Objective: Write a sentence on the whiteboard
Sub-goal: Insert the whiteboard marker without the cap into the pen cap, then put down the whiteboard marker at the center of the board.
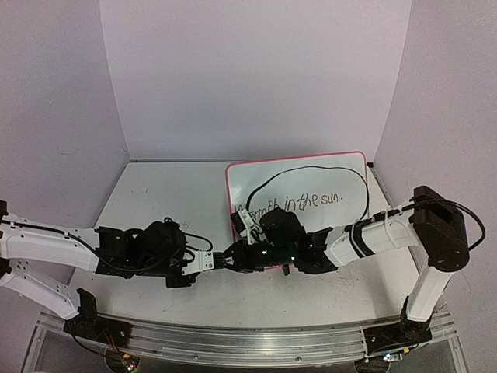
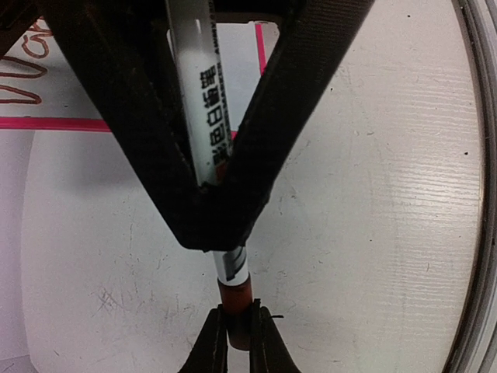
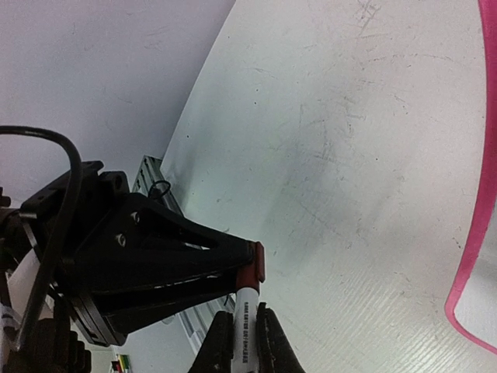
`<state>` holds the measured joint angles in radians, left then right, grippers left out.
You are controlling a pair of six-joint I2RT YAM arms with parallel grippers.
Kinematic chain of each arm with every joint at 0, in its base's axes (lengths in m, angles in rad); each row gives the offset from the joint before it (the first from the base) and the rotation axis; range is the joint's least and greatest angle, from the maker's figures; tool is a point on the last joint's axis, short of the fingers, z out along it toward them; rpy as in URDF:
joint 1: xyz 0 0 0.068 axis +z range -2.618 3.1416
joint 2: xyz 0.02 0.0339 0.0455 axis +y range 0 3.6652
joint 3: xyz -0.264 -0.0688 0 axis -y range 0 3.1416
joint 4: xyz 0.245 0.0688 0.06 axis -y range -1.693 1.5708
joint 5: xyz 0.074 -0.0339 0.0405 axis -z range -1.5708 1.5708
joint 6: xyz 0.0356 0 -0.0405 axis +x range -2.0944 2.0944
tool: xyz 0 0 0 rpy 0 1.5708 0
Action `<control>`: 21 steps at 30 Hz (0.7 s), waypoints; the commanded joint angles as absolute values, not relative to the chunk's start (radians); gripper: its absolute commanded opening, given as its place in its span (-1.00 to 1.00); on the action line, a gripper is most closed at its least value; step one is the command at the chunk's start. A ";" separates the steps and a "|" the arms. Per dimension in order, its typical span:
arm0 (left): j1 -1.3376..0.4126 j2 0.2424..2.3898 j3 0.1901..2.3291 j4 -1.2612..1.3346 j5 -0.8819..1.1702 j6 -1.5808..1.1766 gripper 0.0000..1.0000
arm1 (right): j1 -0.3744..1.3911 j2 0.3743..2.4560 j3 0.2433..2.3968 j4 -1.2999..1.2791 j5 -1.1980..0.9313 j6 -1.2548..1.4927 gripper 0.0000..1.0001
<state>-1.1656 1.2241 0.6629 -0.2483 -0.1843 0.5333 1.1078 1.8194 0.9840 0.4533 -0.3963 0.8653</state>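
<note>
Slim marker (image 2: 232,268) — the left tool (image 2: 238,317) clenches its red cap, the right tool (image 3: 245,317) its white barrel — near the pink-rimmed whiteboard (image 1: 311,175), by its rounded corner.

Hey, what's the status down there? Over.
Status: left gripper shut on red end of marker, right gripper on its barrel. Writing on the whiteboard. Right arm over its near edge.

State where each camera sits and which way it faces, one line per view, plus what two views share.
Top external: above and behind the arms, looking down at the whiteboard; both arms show.
Left wrist: on the left arm, facing the tabletop; left pincer grips the marker.
Right wrist: on the right arm, facing the tabletop; right pincer grips the marker.
Shared: both wrist views show the marker and whiteboard frame.
</note>
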 commanded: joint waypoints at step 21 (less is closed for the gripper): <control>-1.196 0.926 0.782 0.057 -0.269 0.514 0.41 | 1.238 1.814 0.997 0.535 0.221 0.330 -1.00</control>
